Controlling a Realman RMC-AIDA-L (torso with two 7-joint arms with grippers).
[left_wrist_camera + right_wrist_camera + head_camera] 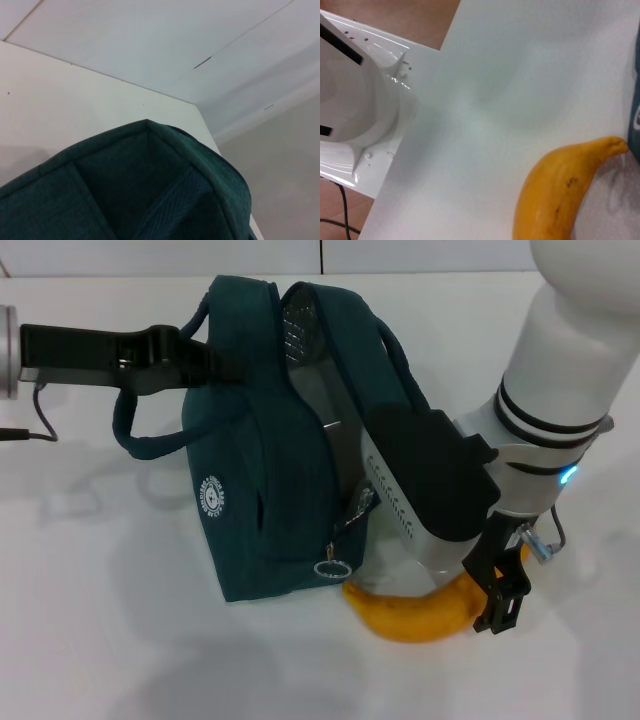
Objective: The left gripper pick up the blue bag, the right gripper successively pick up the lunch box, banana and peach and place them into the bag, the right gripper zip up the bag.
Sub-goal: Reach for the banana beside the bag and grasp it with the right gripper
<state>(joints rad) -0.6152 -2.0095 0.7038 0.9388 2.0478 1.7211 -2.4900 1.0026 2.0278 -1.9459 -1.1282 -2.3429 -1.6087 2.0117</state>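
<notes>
The blue bag stands upright mid-table with its top unzipped, showing foil lining. My left gripper reaches in from the left and is shut on the bag's top edge; teal fabric fills the lower part of the left wrist view. A clear box that looks like the lunch box sits inside the opening. The banana lies on the table at the bag's front right corner. My right gripper is down at the banana's right end, open, with its fingers on either side of it. The peach is out of view.
The bag's zipper ring pull hangs at its front corner beside the banana. A loop handle droops to the bag's left. The table edge and the robot's white base show in the right wrist view.
</notes>
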